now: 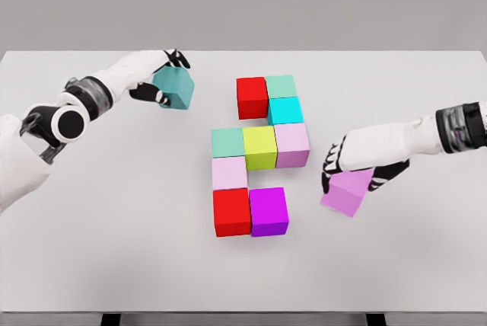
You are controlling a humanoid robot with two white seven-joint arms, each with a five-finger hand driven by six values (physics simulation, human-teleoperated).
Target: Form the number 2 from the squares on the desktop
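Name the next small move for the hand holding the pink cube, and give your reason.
Probably carry the pink cube in the right robot hand left and set it against the magenta cube. The bottom row shows only the red cube and the magenta one, while the middle row has three, so that slot looks unfilled. The left robot hand holds a teal cube near the top row.

11 cubes (259, 147) total: 9 grouped, 2 in hands (161, 75).

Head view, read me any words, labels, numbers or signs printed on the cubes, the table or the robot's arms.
None: no printed text shows anywhere.
The cubes, such as the red one and the yellow-green one, have plain faces.
The table and both arms are unmarked.
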